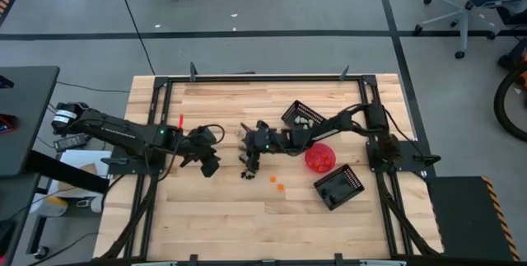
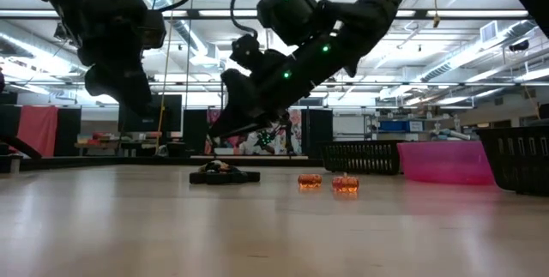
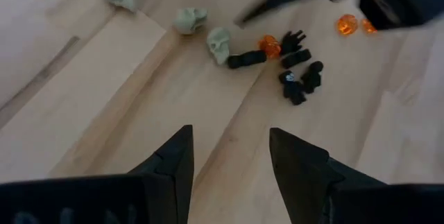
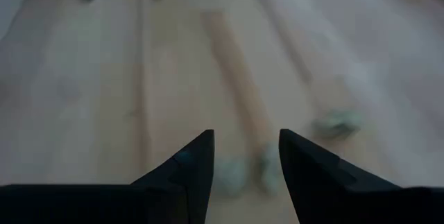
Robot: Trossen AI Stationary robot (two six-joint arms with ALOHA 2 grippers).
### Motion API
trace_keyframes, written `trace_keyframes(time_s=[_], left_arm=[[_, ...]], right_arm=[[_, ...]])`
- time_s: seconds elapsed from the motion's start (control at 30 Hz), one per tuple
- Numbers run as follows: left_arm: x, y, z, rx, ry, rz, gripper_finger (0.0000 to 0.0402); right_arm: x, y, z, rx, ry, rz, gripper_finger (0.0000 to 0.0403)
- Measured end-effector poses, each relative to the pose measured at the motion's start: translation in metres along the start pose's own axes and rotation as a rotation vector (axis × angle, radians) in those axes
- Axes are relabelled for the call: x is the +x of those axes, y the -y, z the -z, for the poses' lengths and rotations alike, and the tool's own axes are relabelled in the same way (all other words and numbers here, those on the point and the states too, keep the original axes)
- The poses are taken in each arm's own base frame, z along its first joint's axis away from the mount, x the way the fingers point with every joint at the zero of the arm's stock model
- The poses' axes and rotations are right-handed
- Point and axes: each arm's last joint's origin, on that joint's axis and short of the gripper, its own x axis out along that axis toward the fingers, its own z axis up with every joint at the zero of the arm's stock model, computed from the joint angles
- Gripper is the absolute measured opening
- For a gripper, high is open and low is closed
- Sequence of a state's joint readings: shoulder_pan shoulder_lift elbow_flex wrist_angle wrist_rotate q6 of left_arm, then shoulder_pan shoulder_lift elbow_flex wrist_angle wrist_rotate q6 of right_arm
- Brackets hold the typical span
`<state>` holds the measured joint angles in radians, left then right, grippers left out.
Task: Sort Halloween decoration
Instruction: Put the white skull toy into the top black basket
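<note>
A small heap of black trinkets [image 2: 224,174] is seen lying on the wooden table [image 2: 257,234], with two orange trinkets [image 2: 328,182] set just beside it. Two dark arms are held above the tabletop. A black slatted basket [image 2: 362,157] and a pink bowl [image 2: 446,162] are placed farther back; another basket [image 2: 519,159] is cut off at the edge.

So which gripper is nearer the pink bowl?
The right gripper; its arm passes beside the pink bowl. The left gripper is farther away, across the trinket pile.
</note>
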<state>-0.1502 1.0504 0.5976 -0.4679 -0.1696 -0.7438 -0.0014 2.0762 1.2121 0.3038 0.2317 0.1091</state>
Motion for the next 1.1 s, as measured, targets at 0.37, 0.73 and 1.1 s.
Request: trace_keyframes(time_s=[0.37, 0.73, 1.1], left_arm=[[0.000, -0.001, -0.002, 0.023, 0.007, 0.003, 0.0162], [0.000, 0.000, -0.002, 0.017, 0.006, 0.019, 0.0162], [0.000, 0.001, -0.003, 0.014, 0.013, 0.028, 0.0162]], right_arm=[[0.010, 0.051, -0.012, 0.005, 0.077, -0.072, 0.0168], [0.027, 0.033, 0.015, -0.042, 0.021, -0.154, 0.0179], [0.026, 0.034, 0.023, -0.113, -0.063, -0.141, 0.0176]])
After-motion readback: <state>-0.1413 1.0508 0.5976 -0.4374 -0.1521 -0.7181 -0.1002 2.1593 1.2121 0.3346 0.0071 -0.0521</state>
